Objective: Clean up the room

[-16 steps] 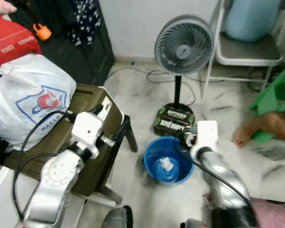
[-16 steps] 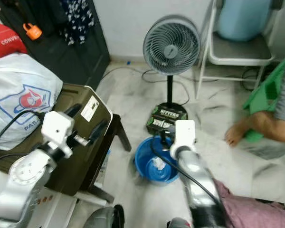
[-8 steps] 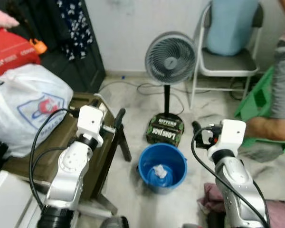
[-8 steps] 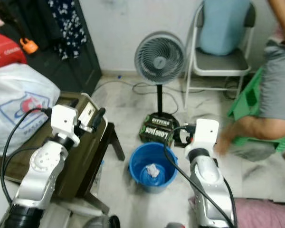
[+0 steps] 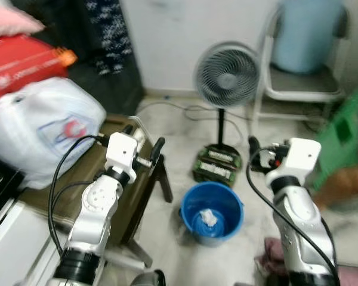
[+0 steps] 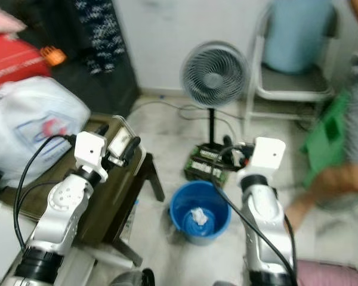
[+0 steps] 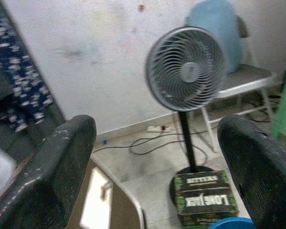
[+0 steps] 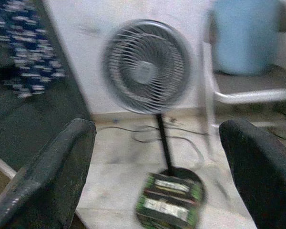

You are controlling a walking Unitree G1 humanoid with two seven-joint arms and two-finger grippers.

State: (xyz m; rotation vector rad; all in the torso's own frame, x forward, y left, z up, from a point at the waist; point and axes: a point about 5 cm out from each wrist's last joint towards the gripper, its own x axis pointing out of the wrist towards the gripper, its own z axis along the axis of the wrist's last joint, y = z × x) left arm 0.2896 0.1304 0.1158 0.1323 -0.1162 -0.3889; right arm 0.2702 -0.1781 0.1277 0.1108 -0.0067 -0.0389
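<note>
Blue plastic bucket (image 5: 212, 213) sits on the pale marble floor (image 5: 179, 119) at the centre of the scene, and it serves as the landmark: a crumpled white scrap of paper (image 5: 209, 217) lies inside it, presumably rubbish already binned. Just behind the bucket stands a grey pedestal fan (image 5: 226, 74), its base weighted by a green-and-black box (image 5: 218, 165). Left of the bucket, a dark olive folding table (image 5: 101, 179) carries a bulging white plastic bag (image 5: 45, 128). Both arms are raised above and to either side of the bucket — the left gripper (image 7: 152, 167) and the right gripper (image 8: 157, 167) each have fingers spread wide, grasping nothing (probably readied for the next pickup). Beside the bucket's lower right, a pink cloth (image 5: 271, 262) lies on the floor, a likely next item.
</note>
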